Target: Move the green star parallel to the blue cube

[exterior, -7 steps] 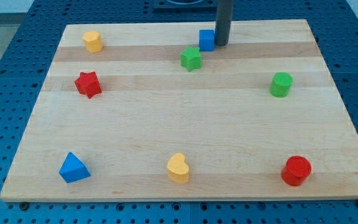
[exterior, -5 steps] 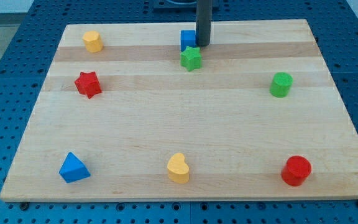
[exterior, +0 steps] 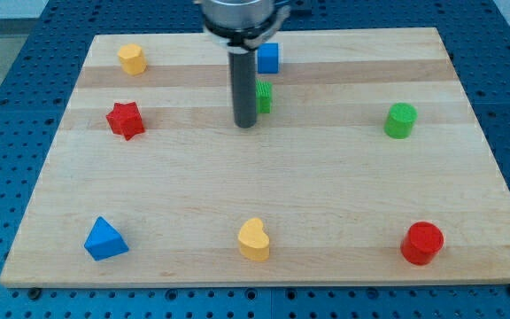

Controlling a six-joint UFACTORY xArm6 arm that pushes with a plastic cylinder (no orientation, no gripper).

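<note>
So far your job looks unfinished: my tip (exterior: 245,124), a bare rod with no hand to open or hold anything, sits against the left of the half-hidden green star (exterior: 263,97), which lies just below the blue cube (exterior: 268,58), not yet level with it.

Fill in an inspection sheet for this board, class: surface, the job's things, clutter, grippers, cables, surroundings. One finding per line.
Surface: pale wooden board, flat, no marks seen.
Job's things: green star partly hidden behind the rod; blue cube above it, near the view's top edge.
Clutter: yellow block, red star, green cylinder, blue triangular block, yellow heart, red cylinder.
Grippers: none; my tip sits just left of and below the green star.
Cables: nothing seen.
Surroundings: blue perforated table around the board.
</note>
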